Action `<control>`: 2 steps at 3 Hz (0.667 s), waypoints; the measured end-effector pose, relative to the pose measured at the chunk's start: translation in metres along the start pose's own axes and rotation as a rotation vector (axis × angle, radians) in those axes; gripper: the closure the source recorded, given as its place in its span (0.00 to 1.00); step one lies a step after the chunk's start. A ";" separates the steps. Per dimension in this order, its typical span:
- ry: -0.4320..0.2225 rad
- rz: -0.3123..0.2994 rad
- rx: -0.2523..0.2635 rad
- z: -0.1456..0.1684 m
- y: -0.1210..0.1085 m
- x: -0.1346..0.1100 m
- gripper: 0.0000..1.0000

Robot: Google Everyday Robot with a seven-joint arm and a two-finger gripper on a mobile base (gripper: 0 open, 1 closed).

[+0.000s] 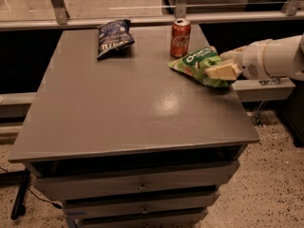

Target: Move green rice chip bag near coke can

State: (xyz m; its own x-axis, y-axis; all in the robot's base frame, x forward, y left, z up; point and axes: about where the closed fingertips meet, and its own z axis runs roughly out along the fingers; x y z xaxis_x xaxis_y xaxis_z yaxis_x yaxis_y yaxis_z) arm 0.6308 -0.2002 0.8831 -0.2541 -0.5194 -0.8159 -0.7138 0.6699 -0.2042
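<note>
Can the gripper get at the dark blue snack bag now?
Probably not yet: the gripper, at the table's right edge, is releasing the crinkly green rice chip bag, and the red coke can stands roughly between it and the dark blue snack bag.

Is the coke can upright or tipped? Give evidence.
Upright: the coke can stands on its base, silver top up. The gripper is releasing the green rice chip bag beside it.

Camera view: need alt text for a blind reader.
The gripper, reaching in from the right, releases the green rice chip bag close beside the coke can on a grey table. A dark blue snack bag lies farther left.
</note>
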 end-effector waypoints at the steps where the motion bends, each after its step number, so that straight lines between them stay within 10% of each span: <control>1: -0.002 0.008 -0.033 0.011 0.005 0.001 0.00; 2: -0.002 0.016 -0.060 0.016 0.012 0.005 0.00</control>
State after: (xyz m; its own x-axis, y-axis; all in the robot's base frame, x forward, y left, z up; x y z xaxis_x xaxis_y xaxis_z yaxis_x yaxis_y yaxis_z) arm 0.6317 -0.1858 0.8679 -0.2649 -0.5080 -0.8196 -0.7477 0.6450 -0.1581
